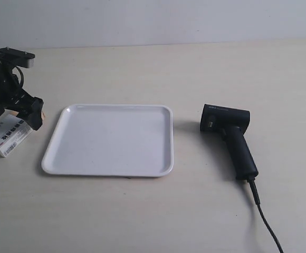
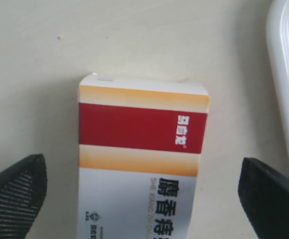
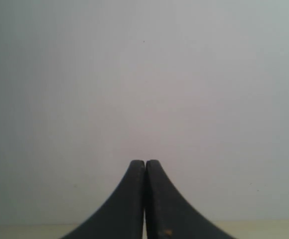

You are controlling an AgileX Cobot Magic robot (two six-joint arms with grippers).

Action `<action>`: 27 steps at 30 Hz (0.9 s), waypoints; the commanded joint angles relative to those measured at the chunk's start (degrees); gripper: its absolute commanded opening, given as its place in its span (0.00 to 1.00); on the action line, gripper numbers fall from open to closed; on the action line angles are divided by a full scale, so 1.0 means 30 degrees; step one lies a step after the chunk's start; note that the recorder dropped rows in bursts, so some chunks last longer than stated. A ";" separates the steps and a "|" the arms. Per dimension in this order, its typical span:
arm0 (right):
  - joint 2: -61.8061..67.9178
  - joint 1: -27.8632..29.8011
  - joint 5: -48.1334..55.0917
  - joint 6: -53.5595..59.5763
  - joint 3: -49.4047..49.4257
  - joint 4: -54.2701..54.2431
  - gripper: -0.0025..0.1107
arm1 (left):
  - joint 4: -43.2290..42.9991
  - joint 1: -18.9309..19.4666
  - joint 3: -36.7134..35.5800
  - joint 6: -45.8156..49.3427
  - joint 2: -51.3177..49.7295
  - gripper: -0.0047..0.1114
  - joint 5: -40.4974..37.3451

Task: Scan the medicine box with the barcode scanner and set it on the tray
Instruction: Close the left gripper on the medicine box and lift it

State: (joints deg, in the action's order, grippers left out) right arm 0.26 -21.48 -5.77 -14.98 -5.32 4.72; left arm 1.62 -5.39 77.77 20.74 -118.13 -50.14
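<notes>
1. Nearest the lens in the left wrist view: two black fingertips point(image 2: 15, 194), spread wide at the lower corners of the frame, one to each side of the medicine box point(image 2: 142, 159), neither touching it. Spread that far so the pads can come down past the carton's long sides.
2. Box lying flat on the table point(image 2: 134, 40), red and tan band toward the top of the frame, printed text running off the bottom edge. Flat and square to the jaws, so a side pinch looks like the intended hold.
3. White rim of the tray point(image 2: 286, 79) showing at the right edge of that same frame, near the box but apart from it.
4. In the exterior view: left gripper point(image 1: 29, 113) at the far left of the frame, poised over the box point(image 1: 6, 138), which sits just left of the tray point(image 1: 111, 167). Contact hard to judge here, the arm covering part of the carton.
5. Barcode scanner point(image 1: 229, 132) lying on its side at the right of the frame, well apart from the tray, cable point(image 1: 266, 221) trailing to the lower right. Untouched, probably left for the other arm.
6. Right gripper point(image 3: 145, 199) pressed closed on nothing, facing a blank wall point(image 3: 144, 74), seemingly parked high and out of the way.
7. Task barely begun: box not lifted, not scanned, tray bare.
</notes>
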 commanded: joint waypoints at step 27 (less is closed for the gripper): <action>-0.0088 -0.0064 0.0020 -0.0006 -0.0104 0.0137 0.02 | 0.0025 0.0070 -0.0294 0.0154 -0.0212 0.94 0.0888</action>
State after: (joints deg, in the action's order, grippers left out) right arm 0.26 -21.48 -5.77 -14.98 -5.32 4.72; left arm 1.83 -5.39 77.01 21.08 -118.84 -47.93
